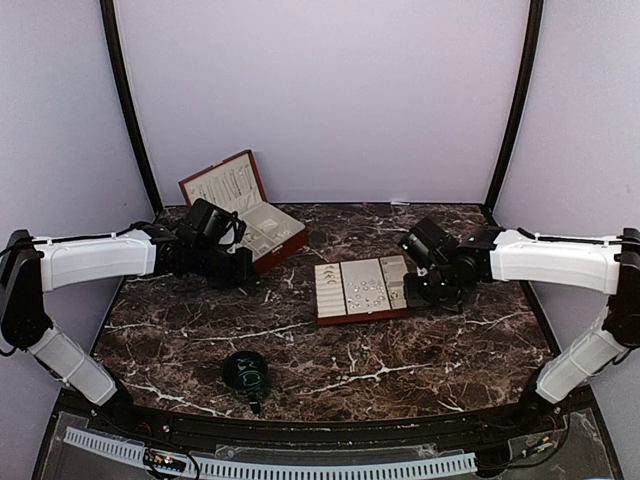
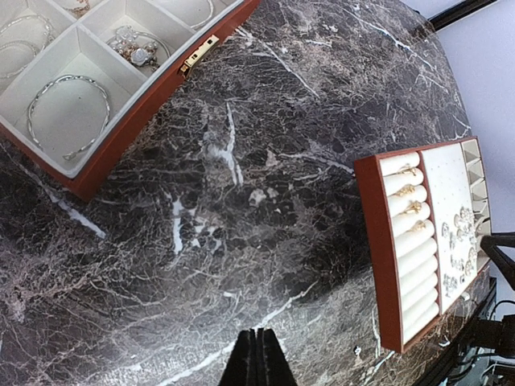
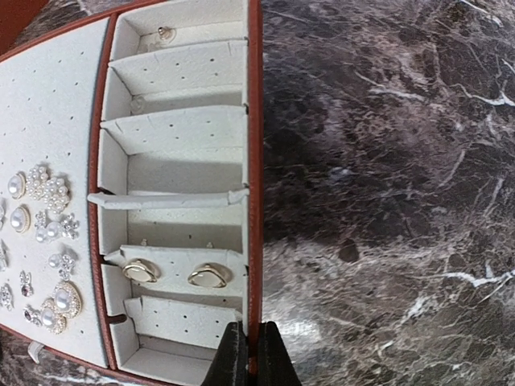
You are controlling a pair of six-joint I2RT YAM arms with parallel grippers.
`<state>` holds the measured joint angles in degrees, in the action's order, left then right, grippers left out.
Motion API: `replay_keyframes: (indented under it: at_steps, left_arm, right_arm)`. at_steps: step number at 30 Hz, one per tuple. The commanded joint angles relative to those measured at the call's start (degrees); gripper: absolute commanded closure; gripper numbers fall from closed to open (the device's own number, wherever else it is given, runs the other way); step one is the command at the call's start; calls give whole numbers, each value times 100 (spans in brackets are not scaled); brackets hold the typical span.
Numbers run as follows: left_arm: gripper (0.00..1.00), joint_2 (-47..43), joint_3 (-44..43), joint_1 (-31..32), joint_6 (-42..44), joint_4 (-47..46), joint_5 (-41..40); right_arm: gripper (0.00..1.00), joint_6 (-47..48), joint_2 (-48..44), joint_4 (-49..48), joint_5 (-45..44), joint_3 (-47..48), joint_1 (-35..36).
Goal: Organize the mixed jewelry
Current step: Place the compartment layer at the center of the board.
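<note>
The jewelry tray (image 1: 345, 316) with cream padding lies mid-table. It holds small pearl and silvery earrings (image 3: 48, 193), two oval earrings (image 3: 173, 273) and rings on rolls (image 2: 409, 193). My right gripper (image 3: 249, 328) is at the tray's right side, its fingers closed on the red-brown side wall (image 3: 254, 121); in the top view (image 1: 412, 288) it touches the tray's right edge. My left gripper (image 2: 256, 336) is shut and empty, hovering over bare marble between the tray (image 2: 372, 241) and the open jewelry box (image 2: 121, 137). In the top view it (image 1: 243, 268) is just in front of the box.
The open wooden jewelry box (image 1: 245, 205) stands at the back left, with thin bracelets (image 2: 68, 112) and a cluster of pieces (image 2: 137, 50) in its compartments. A dark green cup (image 1: 246, 371) sits near the front edge. Purple walls enclose the marble table (image 1: 450, 350).
</note>
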<state>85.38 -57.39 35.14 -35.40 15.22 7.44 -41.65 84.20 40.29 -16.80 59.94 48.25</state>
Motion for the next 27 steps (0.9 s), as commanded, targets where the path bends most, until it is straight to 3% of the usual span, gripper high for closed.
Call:
replay_keyframes:
  at_steps: [1,17,25,27]
  left_arm:
    - [100,-162,-132,-7,-73,101,-25]
    - [100,-87,-119,-1,211,33,264]
    - [100,38,-50,26,-55,29,426]
    - [100,42,38,49,-151,-86,488]
  right_arm:
    - [100,420,18,-390,43,-136,-241]
    - [100,928,1465,-1563,338,561,-55]
    - [100,901,1978,-1881,550,885,134]
    - [85,912,1977,-1877,547,881,129]
